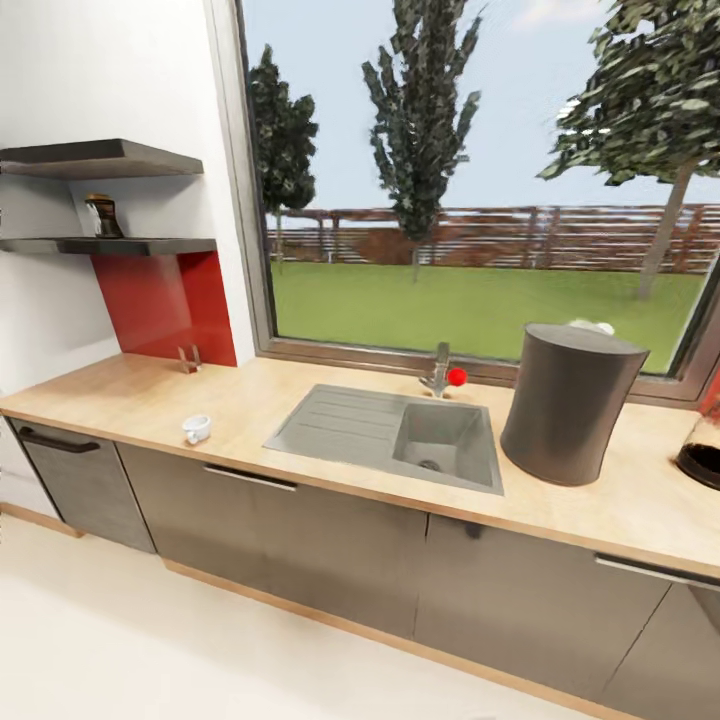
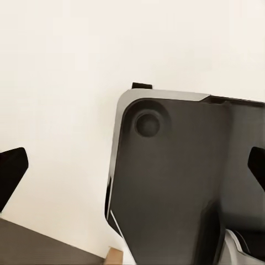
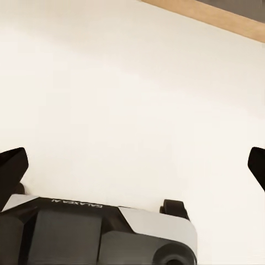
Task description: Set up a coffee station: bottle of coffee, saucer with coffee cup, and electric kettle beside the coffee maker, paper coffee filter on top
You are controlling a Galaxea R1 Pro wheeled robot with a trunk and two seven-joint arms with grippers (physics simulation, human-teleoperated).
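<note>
While the head view looks down over the kitchen, the long wooden bench (image 1: 150, 400) runs across it under a big window (image 1: 480, 180). A grey sink (image 1: 390, 435) is set into the bench in the middle, with a tap (image 1: 438, 372) behind it. The tall dark grey coffee maker (image 1: 568, 400) stands on the bench just to the right of the sink. Something small and white (image 1: 592, 326) peeks out at its top back edge; I cannot tell what it is. The electric kettle (image 1: 702, 450) sits further right, cut off by the picture's edge. On the wall at the left are two dark shelves (image 1: 110, 245). The bottle of coffee (image 1: 103, 216) stands on the lower shelf. The little white coffee cup (image 1: 197, 428) stands on the bench left of the sink, well apart from the coffee maker; it is upright.

The left claw (image 2: 132, 171) has its two black fingertips (image 2: 12, 171) spread far apart at the picture's sides. It holds nothing and touches nothing, with pale floor and a part of the robot's dark body (image 2: 176, 176) beyond it. The right claw (image 3: 132, 165) is spread wide too, with black fingertips (image 3: 12, 168) at both sides. It grips nothing.
</note>
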